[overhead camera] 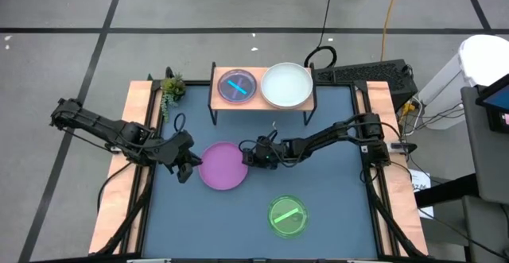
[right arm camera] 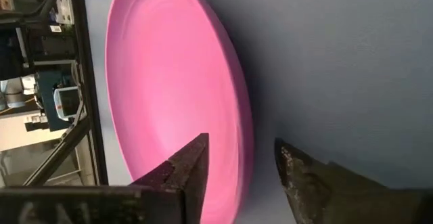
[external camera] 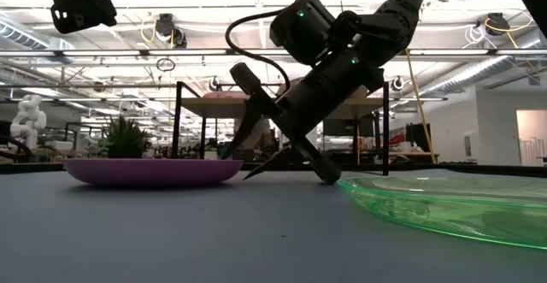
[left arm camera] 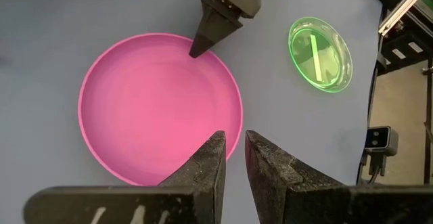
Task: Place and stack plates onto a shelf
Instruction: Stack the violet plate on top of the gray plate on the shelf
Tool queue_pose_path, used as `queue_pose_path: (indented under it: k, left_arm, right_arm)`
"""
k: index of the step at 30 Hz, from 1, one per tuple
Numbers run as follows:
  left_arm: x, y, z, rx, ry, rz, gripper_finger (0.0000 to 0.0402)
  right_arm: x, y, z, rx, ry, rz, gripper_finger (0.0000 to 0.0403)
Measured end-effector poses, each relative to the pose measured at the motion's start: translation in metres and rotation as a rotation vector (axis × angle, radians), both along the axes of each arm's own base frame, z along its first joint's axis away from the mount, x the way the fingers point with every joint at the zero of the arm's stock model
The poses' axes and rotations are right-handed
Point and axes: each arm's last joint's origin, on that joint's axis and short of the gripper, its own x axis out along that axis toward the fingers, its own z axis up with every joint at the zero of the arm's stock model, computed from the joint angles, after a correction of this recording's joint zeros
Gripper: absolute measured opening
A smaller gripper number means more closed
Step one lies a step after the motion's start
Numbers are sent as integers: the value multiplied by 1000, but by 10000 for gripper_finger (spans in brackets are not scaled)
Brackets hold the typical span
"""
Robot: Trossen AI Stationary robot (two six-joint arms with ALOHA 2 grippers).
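While the green plate [overhead camera: 287,217] waits at lower centre of the surface [overhead camera: 342,199], the right gripper [overhead camera: 247,156], open, straddles the pink plate's [overhead camera: 222,165] rim, presumably to lift it; left gripper [overhead camera: 184,170] hovers opposite, fingers slightly parted. The shelf [overhead camera: 258,104], upper centre, carries blue plate [overhead camera: 237,86] and white plate [overhead camera: 287,85].

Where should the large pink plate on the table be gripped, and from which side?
Probably at the raised rim. The pink plate lies flat and upright on the table, so only its edge offers purchase. The right gripper is open with its fingers astride the rim nearest it, one inside and one outside; that side, low and tilted, suits. The left gripper hovers well above the plate, slightly parted.
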Motion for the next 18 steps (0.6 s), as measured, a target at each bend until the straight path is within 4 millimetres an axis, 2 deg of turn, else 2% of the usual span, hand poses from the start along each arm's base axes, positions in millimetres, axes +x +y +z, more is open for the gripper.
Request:
queue_pose_path:
  k: [5, 10, 18]
  left_arm:
    - [0, 0, 0, 8, 4, -4, 62]
    - [0, 0, 0, 5, 4, 4, 62]
    - [-1, 0, -1, -7, 9, 20, 62]
  right_arm:
    - [-1, 0, -1, -21, 15, 13, 96]
    - [-1, 0, -2, -48, 23, 35, 18]
    - [-4, -2, 10, -85, 11, 59, 3]
